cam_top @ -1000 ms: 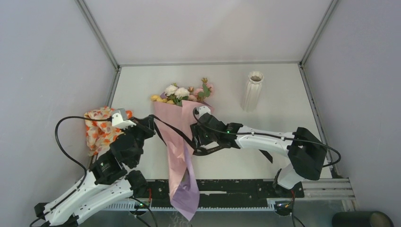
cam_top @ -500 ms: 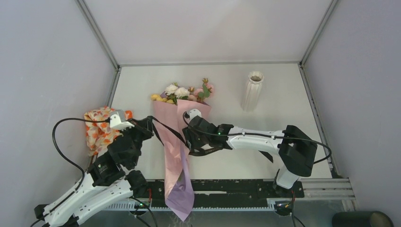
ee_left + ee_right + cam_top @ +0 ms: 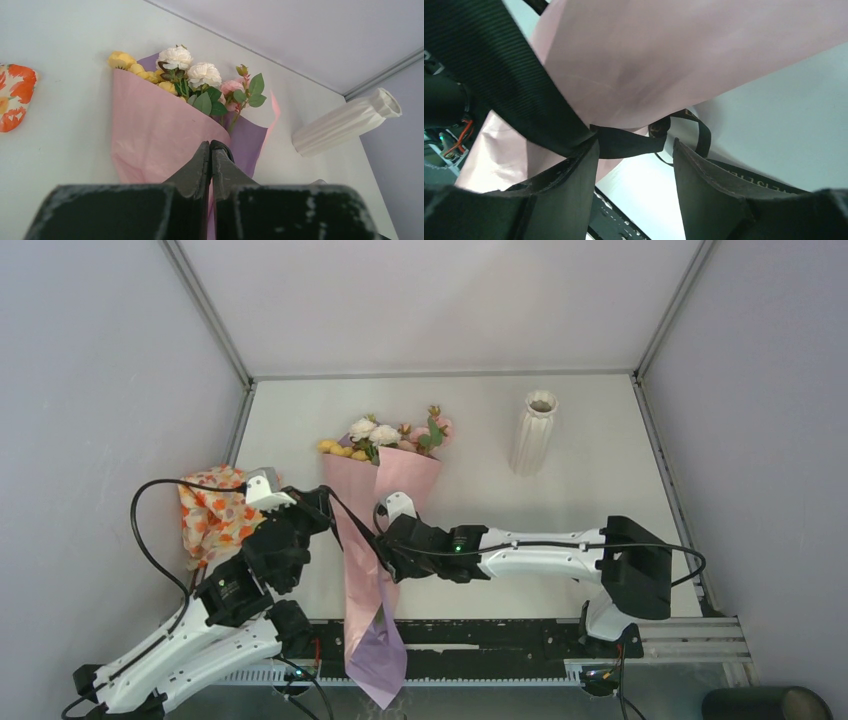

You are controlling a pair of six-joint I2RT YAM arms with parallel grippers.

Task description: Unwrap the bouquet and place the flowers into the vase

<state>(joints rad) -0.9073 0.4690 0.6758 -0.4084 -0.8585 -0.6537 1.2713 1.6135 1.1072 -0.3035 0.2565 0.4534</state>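
Observation:
The bouquet (image 3: 372, 502) lies on the table as a pink and lilac paper cone, its tail hanging past the near edge. The flowers (image 3: 385, 434), cream, pink and yellow, stick out of its far end. My left gripper (image 3: 322, 504) is shut on the black ribbon (image 3: 350, 520), which runs taut to the cone's waist. The left wrist view shows its tips (image 3: 210, 145) pinched on the ribbon in front of the bouquet (image 3: 150, 135). My right gripper (image 3: 383, 546) is open at the waist; its fingers (image 3: 574, 172) straddle the ribbon (image 3: 629, 141). The white ribbed vase (image 3: 535, 430) stands upright at the back right.
An orange floral-patterned cloth (image 3: 212, 512) lies at the left wall beside my left arm. A black rail (image 3: 500, 635) runs along the table's near edge. The vase (image 3: 345, 127) and the cloth's corner (image 3: 12, 95) also show in the left wrist view.
My right gripper has slid left and nearer along the cone to the ribbon at its waist. The bouquet's tail has swung slightly left. The left gripper has stayed shut on the ribbon.

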